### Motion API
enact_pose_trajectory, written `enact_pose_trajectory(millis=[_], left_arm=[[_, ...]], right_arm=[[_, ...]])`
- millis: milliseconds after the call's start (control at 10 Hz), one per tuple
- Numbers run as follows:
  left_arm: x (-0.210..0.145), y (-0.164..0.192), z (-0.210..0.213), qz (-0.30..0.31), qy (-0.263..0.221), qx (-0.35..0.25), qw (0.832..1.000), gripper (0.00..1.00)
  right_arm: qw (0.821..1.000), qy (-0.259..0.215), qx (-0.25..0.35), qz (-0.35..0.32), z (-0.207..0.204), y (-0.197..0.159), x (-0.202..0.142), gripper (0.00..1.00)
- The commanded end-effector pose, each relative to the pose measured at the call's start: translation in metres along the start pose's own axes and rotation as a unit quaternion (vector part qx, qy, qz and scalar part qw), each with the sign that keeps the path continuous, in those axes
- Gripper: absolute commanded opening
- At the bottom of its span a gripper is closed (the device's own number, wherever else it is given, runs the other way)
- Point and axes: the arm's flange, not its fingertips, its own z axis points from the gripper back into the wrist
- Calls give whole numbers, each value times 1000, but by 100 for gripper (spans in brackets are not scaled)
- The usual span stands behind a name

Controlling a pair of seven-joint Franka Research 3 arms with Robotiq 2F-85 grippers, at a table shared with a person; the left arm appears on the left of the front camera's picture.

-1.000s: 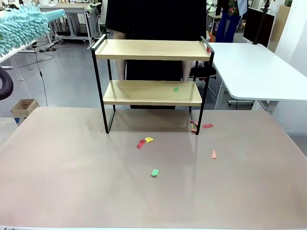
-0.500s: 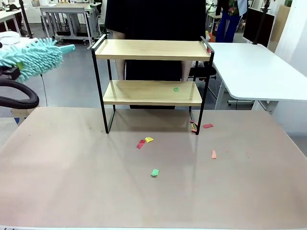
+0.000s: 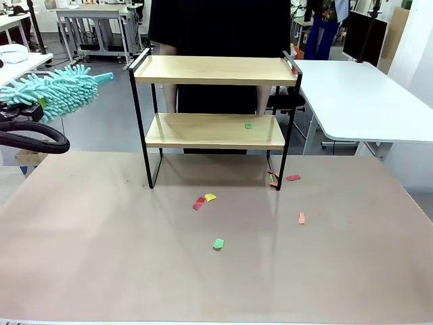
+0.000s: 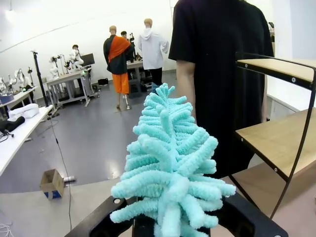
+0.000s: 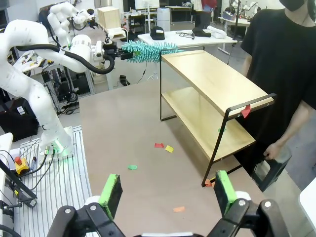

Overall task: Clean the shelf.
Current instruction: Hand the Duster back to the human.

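Duster (image 3: pixel 54 91) now lower, nearer shelf (image 3: pixel 213 70) edge, pinched in left claw (image 4: pixel 173 222); right claw (image 5: pixel 168 190) spread.

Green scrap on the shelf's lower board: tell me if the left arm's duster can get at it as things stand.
Probably yes. The left claw, shut on the duster, hangs left of the shelf; the lower tier's front is open, and nothing stands between it and the green scrap near the right end.

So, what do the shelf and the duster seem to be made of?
The shelf: two boards that look like light, matte wood with faint grain, in a thin black frame, probably painted metal. The duster: soft turquoise fingers, likely microfibre chenille, held in the left hand.
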Motion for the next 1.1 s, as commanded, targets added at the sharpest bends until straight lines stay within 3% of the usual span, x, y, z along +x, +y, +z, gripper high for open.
enact_pose_trajectory(millis=[0, 1000], left_arm=[[2, 1, 1, 2, 5, -6, 1000, 18], [2, 1, 1, 2, 5, -6, 1000, 18]], right_arm=[[1000, -12, 1, 6, 0, -1, 3, 100], [1000, -12, 1, 6, 0, -1, 3, 100]])
